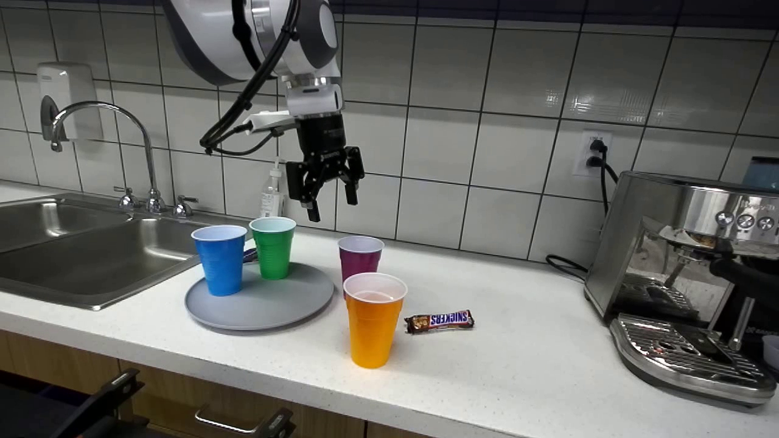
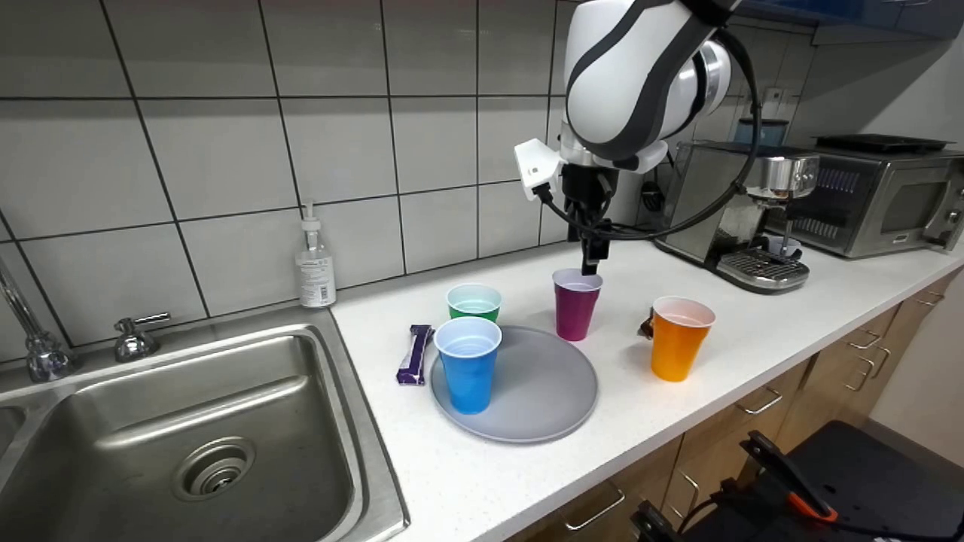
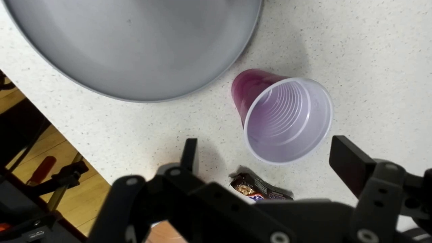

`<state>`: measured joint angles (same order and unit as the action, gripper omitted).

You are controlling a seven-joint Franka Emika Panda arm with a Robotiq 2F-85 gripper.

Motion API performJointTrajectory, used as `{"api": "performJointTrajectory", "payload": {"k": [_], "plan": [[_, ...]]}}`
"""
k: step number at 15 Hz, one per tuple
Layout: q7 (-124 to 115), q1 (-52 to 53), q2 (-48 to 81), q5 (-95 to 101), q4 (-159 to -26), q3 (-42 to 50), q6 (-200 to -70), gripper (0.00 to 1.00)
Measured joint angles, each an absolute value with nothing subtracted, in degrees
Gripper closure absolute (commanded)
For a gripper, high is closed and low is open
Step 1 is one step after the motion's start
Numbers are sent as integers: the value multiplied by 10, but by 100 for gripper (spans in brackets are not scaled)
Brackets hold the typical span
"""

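Spread fingers [image 3: 351, 163] hang near 1 purple cup [image 3: 282, 118].

A purple plastic cup [image 2: 575, 312] with a pale, ribbed interior is standing upright on a speckled white countertop [image 1: 511, 353], just beside a round gray plate [image 2: 536, 388].
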<state>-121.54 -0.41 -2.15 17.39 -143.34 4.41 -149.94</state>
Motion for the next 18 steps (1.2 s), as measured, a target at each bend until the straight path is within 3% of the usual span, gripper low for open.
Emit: {"api": "performJointTrajectory", "payload": {"k": [18], "plan": [[-1215, -8, 35, 173, -1424, 61, -1500, 0]]}}
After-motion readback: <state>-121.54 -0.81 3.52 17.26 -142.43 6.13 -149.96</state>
